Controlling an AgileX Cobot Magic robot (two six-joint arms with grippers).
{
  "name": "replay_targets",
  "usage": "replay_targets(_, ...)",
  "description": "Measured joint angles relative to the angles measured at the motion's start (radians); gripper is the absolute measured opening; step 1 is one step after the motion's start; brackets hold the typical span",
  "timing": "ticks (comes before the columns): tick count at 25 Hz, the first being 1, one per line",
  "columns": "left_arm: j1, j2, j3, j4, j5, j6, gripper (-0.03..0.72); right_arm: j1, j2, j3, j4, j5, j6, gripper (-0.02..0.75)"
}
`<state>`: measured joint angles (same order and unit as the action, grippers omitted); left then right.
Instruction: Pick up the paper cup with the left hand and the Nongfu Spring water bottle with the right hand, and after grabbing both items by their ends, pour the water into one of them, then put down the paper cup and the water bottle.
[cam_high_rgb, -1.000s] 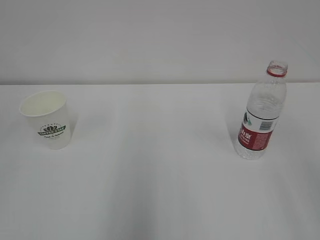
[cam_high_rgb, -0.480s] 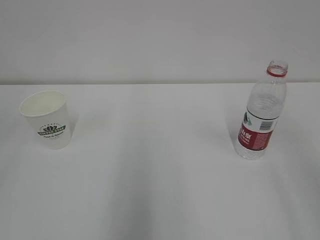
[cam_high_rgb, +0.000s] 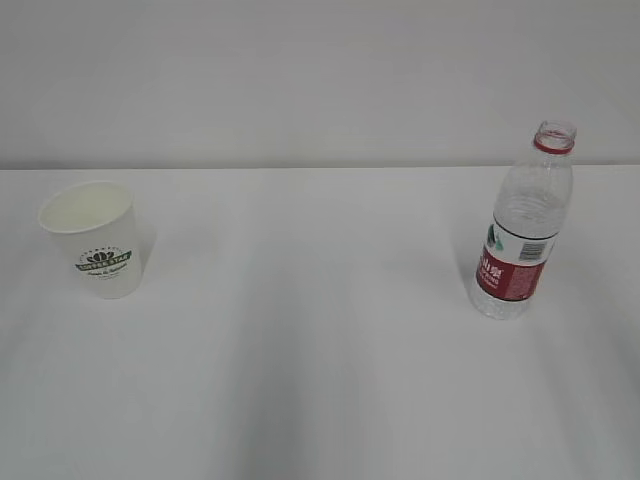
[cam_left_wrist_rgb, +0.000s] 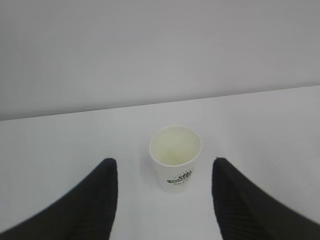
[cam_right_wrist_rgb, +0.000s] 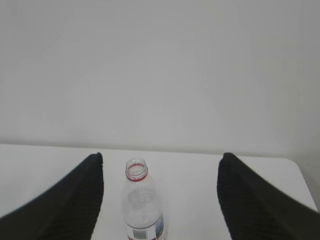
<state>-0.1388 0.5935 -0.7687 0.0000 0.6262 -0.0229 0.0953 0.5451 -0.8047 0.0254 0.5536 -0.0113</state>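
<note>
The paper cup stands upright on the white tabletop, mouth up, logo side facing the exterior cam. The Nongfu Spring water bottle stands well apart from the cup, far to its right in that view, also upright, no cap on the neck. I think they are set wide apart so each arm has its own thing w/o crossing the middle.

Neither arm shows in the exterior view, so nothing is picked yet; the task is at its very start, approx. the approach step.

In the left wrist view the left hand has its fingers spread and empty; the cup sits between them but farther off, not touched. The inside of the cup looks empty, though a thin layer is hard to exclude.

In the right wrist view the right hand also has fingers released, holding nothing. The bottle stands beyond the gap, a bit nearer the left finger, so it seems lined up for a side grasp. The water inside is hard to judge; the body looks mostly clear.
</note>
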Motion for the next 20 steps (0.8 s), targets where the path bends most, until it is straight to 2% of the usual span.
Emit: replay_targets(20, 0.000, 0.171, 0.002, 0.000, -0.283, 0.000, 0.423, 0.000, 0.189, 0.000, 0.000, -0.232, -0.002, 0.535)
